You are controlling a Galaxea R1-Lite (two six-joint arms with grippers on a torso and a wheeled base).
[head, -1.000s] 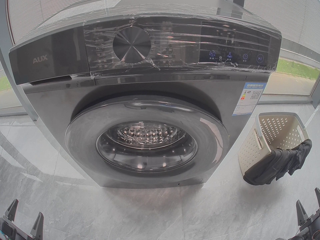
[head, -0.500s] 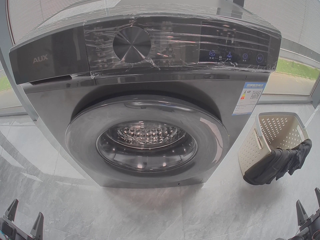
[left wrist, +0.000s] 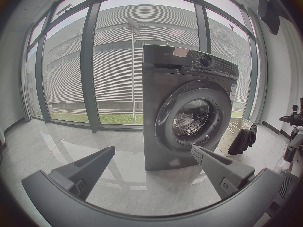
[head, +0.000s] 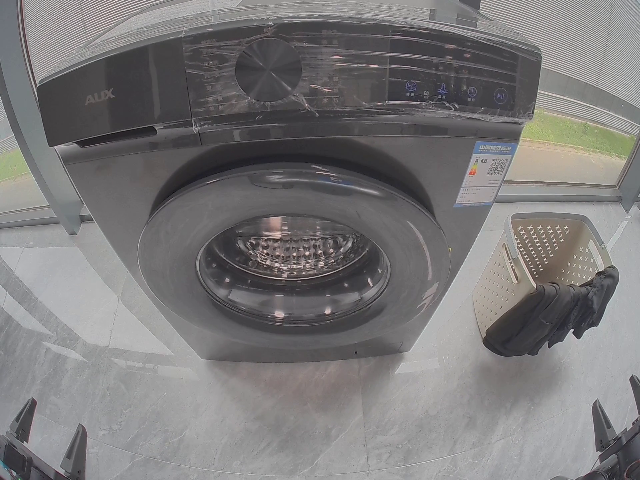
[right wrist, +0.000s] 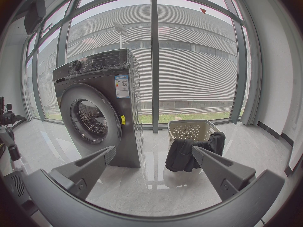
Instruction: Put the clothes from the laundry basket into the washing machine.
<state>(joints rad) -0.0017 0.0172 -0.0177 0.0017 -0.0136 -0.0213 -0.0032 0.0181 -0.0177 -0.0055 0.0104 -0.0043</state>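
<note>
Head view: clothes hang over laundry basket rim nr washing machine.

Washing machine: silver brand lettering, top left of front. Tiny program print rings dial, illegible under plastic film. Four lit blue icons with small captions, unreadable. Blue-edged energy label with QR code, front top right. Small yellow sticker at front edge, print too small.

light: bright daylight from windows | glare: washing machine door (floor too) | edges: fisheye-bent, dark
</note>
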